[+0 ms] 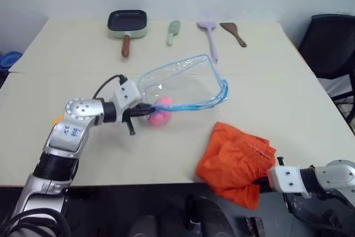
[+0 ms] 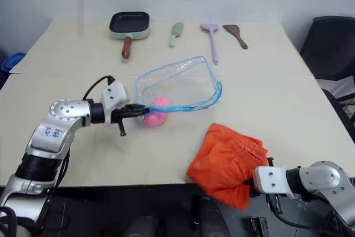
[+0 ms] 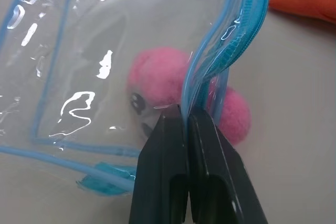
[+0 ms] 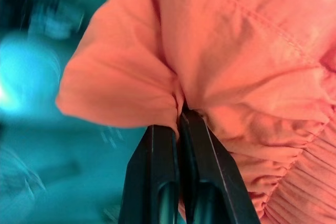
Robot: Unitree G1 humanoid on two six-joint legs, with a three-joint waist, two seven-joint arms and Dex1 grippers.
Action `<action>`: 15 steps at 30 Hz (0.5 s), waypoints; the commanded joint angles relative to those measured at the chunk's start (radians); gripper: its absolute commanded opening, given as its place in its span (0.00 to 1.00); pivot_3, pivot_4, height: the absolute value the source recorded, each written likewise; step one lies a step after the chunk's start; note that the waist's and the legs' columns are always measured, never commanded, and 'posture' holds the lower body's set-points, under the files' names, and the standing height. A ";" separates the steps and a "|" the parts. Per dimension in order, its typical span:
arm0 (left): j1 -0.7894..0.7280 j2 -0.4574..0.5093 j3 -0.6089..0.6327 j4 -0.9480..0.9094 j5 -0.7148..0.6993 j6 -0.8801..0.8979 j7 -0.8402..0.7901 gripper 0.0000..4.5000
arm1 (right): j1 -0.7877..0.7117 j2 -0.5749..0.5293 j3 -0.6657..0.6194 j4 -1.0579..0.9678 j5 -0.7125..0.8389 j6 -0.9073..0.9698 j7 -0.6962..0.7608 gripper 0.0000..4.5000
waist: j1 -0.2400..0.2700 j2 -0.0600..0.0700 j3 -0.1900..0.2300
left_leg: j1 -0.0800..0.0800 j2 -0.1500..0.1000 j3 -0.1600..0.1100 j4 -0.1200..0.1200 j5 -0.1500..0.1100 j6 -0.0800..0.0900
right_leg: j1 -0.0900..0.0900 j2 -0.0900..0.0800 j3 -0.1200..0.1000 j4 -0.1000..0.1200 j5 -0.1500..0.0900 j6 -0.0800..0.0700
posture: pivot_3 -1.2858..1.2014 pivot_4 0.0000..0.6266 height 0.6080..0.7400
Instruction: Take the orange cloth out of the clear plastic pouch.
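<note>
The clear plastic pouch (image 1: 183,84), trimmed in light blue, lies in the middle of the table with its mouth toward the front. My left gripper (image 3: 186,111) is shut on the pouch's blue edge trim at its near left corner. A pink plush toy (image 1: 161,112) sits right behind that corner. The orange cloth (image 1: 236,162) lies crumpled outside the pouch at the table's front right edge, partly hanging over it. My right gripper (image 4: 178,114) is shut on a fold of the cloth, its fingertips buried in the fabric.
Along the far side of the table lie a dark square pan (image 1: 127,23), a green spatula (image 1: 173,30), a purple spatula (image 1: 209,34) and a brown spatula (image 1: 233,33). A black chair (image 1: 330,45) stands off the table's right side.
</note>
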 commanded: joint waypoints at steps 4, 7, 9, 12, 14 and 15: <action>0.039 0.030 -0.044 -0.085 0.046 -0.042 -0.027 0.00 | -0.227 0.137 -0.252 0.141 -0.086 0.252 -0.469 0.01 | -0.031 0.009 0.003 | -0.025 0.022 0.009 -0.004 0.009 0.021 | 0.019 0.002 0.007 0.028 -0.009 0.008 | 0.52 0.24 1.00; 0.004 0.012 -0.036 -0.028 0.076 -0.043 0.018 0.00 | -0.249 0.155 -0.233 0.128 -0.121 0.236 -0.454 0.01 | -0.025 0.001 0.014 | -0.034 -0.012 -0.010 -0.005 0.039 0.036 | 0.058 -0.026 0.056 0.040 -0.106 0.073 | 0.52 0.24 1.00; -0.020 -0.003 -0.028 0.020 0.095 -0.042 0.046 0.00 | -0.267 0.159 -0.219 0.130 -0.117 0.228 -0.454 0.01 | -0.029 0.005 0.017 | -0.035 -0.022 -0.018 -0.018 0.057 0.029 | 0.061 -0.033 0.050 0.013 -0.072 0.061 | 0.52 0.24 1.00; -0.034 -0.010 -0.023 0.074 0.121 -0.063 0.070 0.00 | -0.282 0.165 -0.220 0.135 -0.111 0.201 -0.437 0.01 | -0.015 0.016 0.016 | -0.046 -0.020 -0.016 -0.019 0.063 0.033 | 0.059 -0.035 0.043 -0.026 -0.034 0.053 | 0.52 0.24 1.00; -0.028 -0.011 -0.017 0.089 0.123 -0.069 0.074 0.00 | -0.278 0.168 -0.243 0.116 -0.087 0.189 -0.412 0.01 | -0.001 0.017 0.016 | -0.047 -0.018 -0.015 -0.020 0.063 0.032 | 0.054 -0.035 0.042 -0.022 -0.035 0.052 | 0.52 0.24 1.00; -0.022 -0.010 -0.015 0.091 0.121 -0.071 0.072 0.00 | -0.271 0.169 -0.260 0.095 -0.062 0.193 -0.396 0.01 | 0.004 0.017 0.015 | -0.049 -0.017 -0.015 -0.021 0.064 0.031 | 0.048 -0.035 0.042 -0.018 -0.035 0.053 | 0.52 0.24 1.00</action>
